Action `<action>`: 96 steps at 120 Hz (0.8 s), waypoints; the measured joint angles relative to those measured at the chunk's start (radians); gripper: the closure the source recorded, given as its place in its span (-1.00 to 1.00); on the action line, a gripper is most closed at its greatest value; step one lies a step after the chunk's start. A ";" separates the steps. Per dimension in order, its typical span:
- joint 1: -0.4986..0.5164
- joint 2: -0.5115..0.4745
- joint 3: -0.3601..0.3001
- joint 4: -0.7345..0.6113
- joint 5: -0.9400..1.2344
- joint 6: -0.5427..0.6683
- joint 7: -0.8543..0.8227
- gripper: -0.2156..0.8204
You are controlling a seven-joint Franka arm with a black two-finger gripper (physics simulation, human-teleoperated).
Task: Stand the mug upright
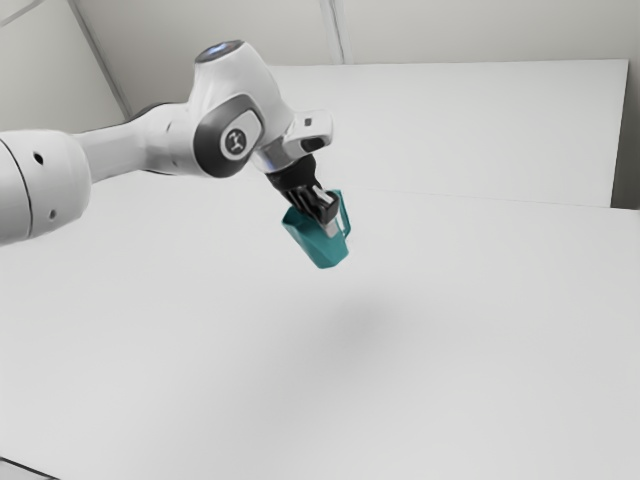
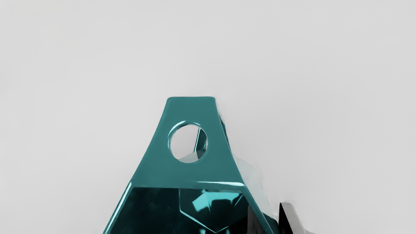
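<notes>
The claw [image 1: 329,214] is pinching the wall of the mug [image 1: 314,243], one finger reaching inside, and the mug is hanging tilted over a smooth white table [image 1: 420,400]. Glossy teal facets are gleaming; the flat handle [image 2: 191,174] is tapering around a round hole. Beyond the claw, a pale panel [image 1: 480,120] is standing.

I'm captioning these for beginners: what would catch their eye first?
First, the teal mug, tilted in the pincer at the white arm's end, above a soft shadow. Then, in the wrist view, its handle, pierced by a round hole.
</notes>
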State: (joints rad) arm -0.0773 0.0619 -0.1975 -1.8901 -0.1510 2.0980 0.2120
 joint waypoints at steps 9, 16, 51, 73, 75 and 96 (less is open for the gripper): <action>0.014 -0.001 0.027 0.000 0.057 -0.037 -0.010 0.90; 0.026 0.007 0.038 0.000 0.092 -0.057 -0.017 0.90; 0.012 0.059 0.072 -0.034 0.187 -0.075 -0.051 0.91; 0.017 0.056 0.075 -0.156 0.233 0.005 -0.077 0.91; 0.017 0.057 0.075 -0.161 0.236 0.014 -0.079 0.91; 0.016 0.092 0.075 -0.180 0.254 0.077 -0.102 0.91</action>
State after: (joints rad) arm -0.0613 0.1535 -0.1227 -2.0704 0.1033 2.1749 0.1099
